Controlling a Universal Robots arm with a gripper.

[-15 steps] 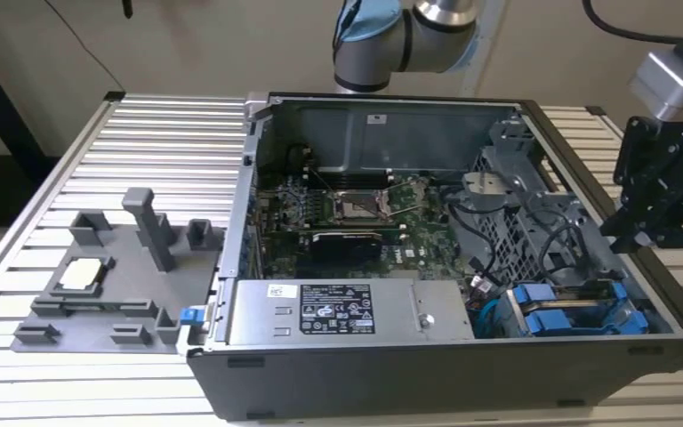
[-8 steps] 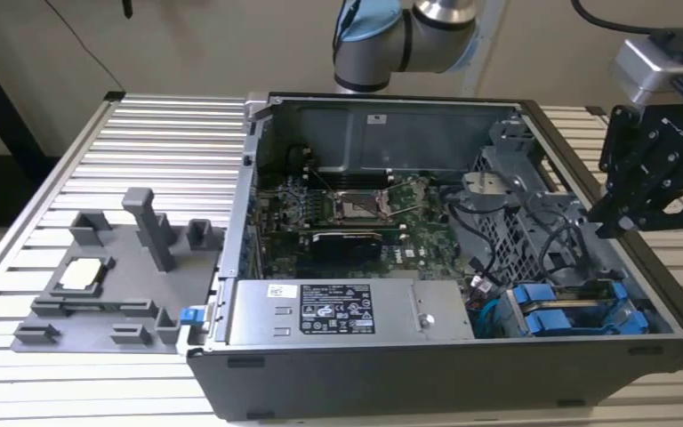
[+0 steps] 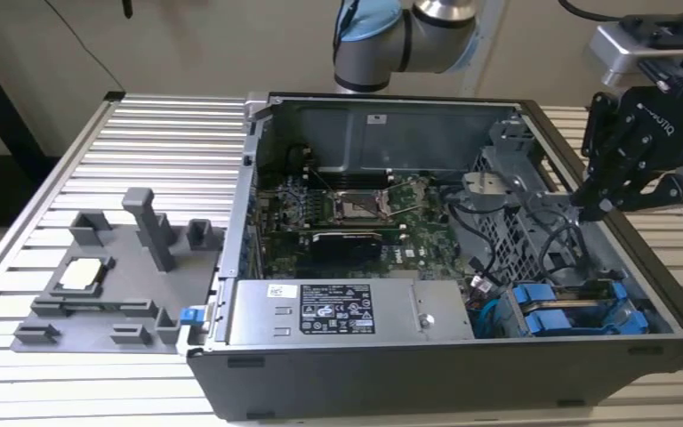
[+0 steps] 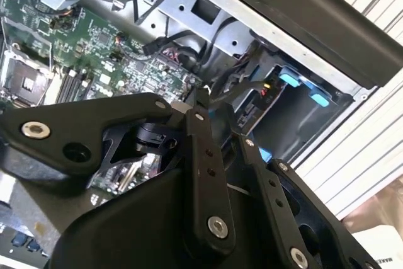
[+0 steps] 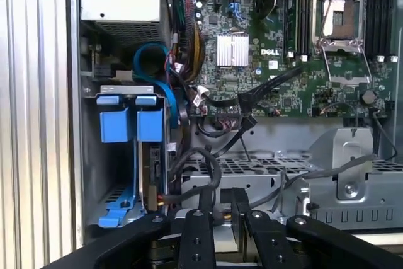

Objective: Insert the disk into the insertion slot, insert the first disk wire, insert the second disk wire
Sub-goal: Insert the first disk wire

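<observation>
1. Because the case [image 3: 437, 391] lies on its side on the ribbed metal counter [image 3: 140, 133], its inside faces up and the arm can reach in from above.
2. The disk [image 5: 153, 171] sits edge-on inside the slot [image 5: 126, 90], in the case corner at the exterior view's right. Its blue carrier [image 5: 114, 124] shows as square plastic tabs at the mouth. We judge the disk step done, since the carrier is level with the bay's rim.
3. The pincer [image 3: 589, 209] hangs just above the case, near the slot. In the first wrist view its flat black fingers [image 5: 204, 218] stand almost together, and a dark wire [image 5: 214, 171] arches down into the narrow gap. We judge that it is pinched there, though the contact itself is hidden.
4. We think the grip is near the wire's end because the wire is limp and loops freely. A hold close to the plug would keep that end steady beside the disk.
5. The cage [image 5: 252, 165] is dull grey sheet metal, punched with small holes. The board [image 5: 277, 67] is glossy green and crowded with parts. The wires are smooth, rubbery and tangled. The pincer's links are matte black with bright screw heads.
</observation>
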